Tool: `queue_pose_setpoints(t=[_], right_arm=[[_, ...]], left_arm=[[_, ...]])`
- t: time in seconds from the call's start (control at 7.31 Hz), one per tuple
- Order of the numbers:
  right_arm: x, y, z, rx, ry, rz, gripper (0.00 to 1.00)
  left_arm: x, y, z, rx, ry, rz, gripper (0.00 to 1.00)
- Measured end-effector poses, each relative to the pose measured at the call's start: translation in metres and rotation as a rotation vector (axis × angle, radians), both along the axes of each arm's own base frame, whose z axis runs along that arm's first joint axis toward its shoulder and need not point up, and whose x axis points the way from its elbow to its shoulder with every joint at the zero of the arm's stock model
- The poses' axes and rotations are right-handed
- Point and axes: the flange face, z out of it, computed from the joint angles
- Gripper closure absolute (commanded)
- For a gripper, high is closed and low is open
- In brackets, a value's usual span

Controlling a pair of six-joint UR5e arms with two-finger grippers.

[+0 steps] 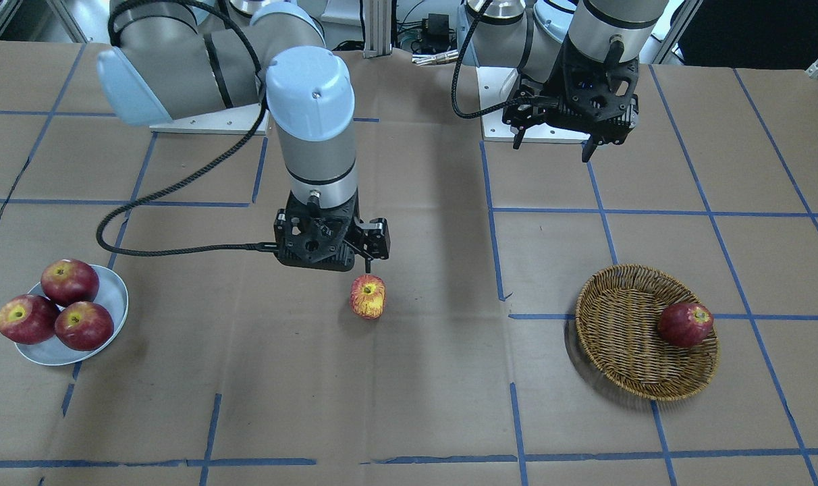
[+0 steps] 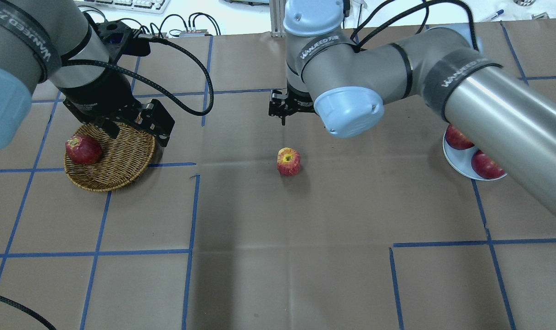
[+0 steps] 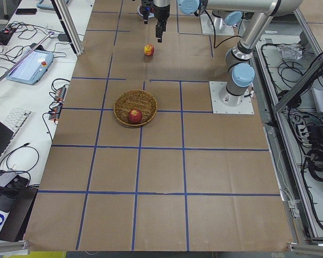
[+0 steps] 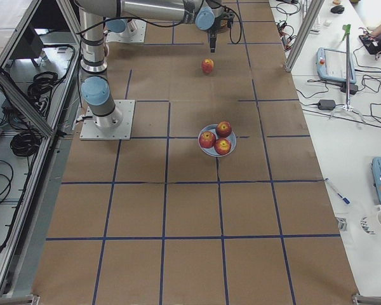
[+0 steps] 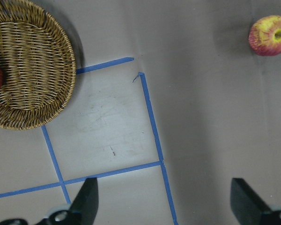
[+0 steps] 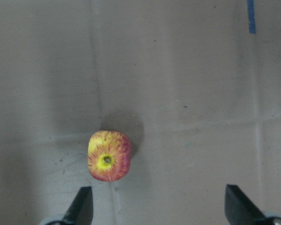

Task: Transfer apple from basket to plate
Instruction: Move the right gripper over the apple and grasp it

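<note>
The yellow-streaked apple (image 1: pixel 368 296) sits on the paper-covered table near its middle, outside the basket; it also shows in the overhead view (image 2: pixel 288 161) and the right wrist view (image 6: pixel 109 155). My right gripper (image 1: pixel 335 264) hangs open and empty just above it, slightly toward the robot's side. The wicker basket (image 1: pixel 618 331) holds one dark red apple (image 1: pixel 684 324). My left gripper (image 1: pixel 552 150) is open and empty, raised high over bare table between the basket and the table's middle. The white plate (image 1: pixel 112 290) carries three dark red apples.
The table is covered in brown paper with blue tape lines (image 1: pixel 493 229). In the overhead view my right arm (image 2: pixel 443 78) hides part of the plate (image 2: pixel 461 161). The arms' base plates (image 1: pixel 517 108) lie at the robot-side edge.
</note>
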Motion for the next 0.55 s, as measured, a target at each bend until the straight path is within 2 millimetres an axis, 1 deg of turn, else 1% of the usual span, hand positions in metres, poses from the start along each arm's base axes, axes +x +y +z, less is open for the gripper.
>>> queue_pose_setpoints(t=[0.14, 0.27, 0.55], right_arm=[[0.017, -0.004, -0.025, -0.003, -0.003, -0.008, 0.00], [0.027, -0.006, -0.048, 0.000, -0.003, -0.008, 0.00], [0.035, -0.010, -0.084, 0.024, 0.005, -0.004, 0.00]], left_arm=[[0.000, -0.001, 0.000, -0.006, 0.000, 0.000, 0.01], [0.000, -0.002, 0.000, -0.011, 0.000, 0.002, 0.01], [0.000, -0.003, 0.000, -0.014, 0.000, 0.005, 0.01]])
